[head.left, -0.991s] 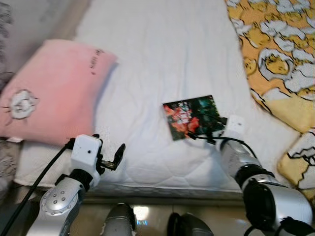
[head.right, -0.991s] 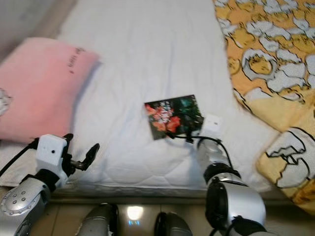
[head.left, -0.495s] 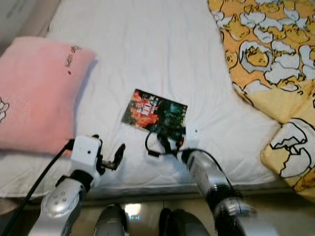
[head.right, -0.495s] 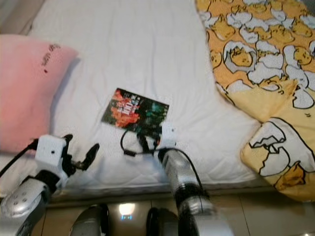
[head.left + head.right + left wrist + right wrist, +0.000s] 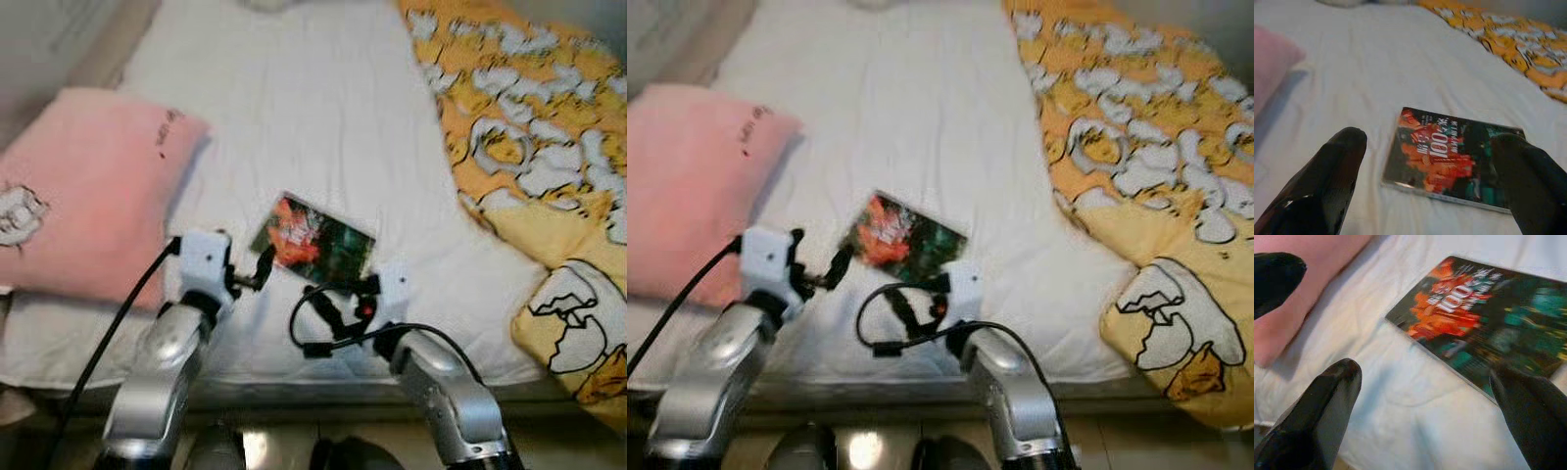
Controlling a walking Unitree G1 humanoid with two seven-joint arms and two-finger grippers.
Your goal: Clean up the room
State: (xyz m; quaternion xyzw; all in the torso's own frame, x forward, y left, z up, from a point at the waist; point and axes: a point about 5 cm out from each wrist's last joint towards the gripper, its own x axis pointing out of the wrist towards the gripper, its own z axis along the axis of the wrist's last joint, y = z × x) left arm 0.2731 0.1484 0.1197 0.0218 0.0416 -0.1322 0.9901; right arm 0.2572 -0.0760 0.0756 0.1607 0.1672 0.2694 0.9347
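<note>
Book (image 5: pixel 315 246): flat on the white bed (image 5: pixel 323 108), near its front edge, between the pink pillow (image 5: pixel 83 191) and the yellow patterned blanket (image 5: pixel 529 137); long axis runs slantwise across the bed. Left gripper (image 5: pixel 263 266): fingers spread, empty, just beside the book's left short edge, book lying ahead of the tips. Right gripper (image 5: pixel 364 294): fingers spread, empty, at the book's near right corner. Judgement: both arms about equally near; a pinch on either end looks feasible.
</note>
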